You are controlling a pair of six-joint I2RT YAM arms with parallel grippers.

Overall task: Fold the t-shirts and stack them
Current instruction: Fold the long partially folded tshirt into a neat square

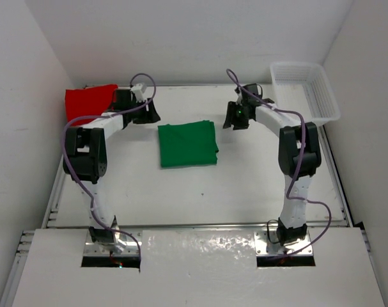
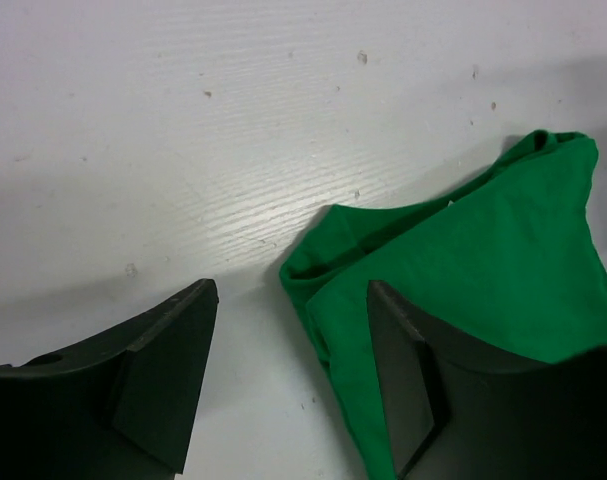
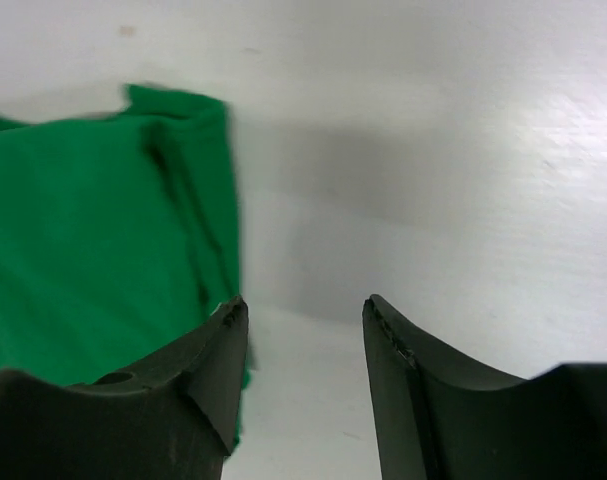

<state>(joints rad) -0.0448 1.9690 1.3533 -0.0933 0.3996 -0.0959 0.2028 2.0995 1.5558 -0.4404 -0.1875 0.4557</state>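
A green t-shirt (image 1: 187,144) lies folded into a square on the table between the two arms. It also shows in the left wrist view (image 2: 483,260) and the right wrist view (image 3: 93,240). A red t-shirt (image 1: 88,101) lies at the far left, partly behind the left arm. My left gripper (image 1: 147,114) is open and empty, just left of the green shirt's far left corner (image 2: 293,290). My right gripper (image 1: 235,120) is open and empty, just right of the shirt's far right corner (image 3: 305,305). The pink and orange shirts are out of view.
A white plastic mesh basket (image 1: 305,89) stands at the far right corner. White walls close in the table on the left, back and right. Cables loop off both arms.
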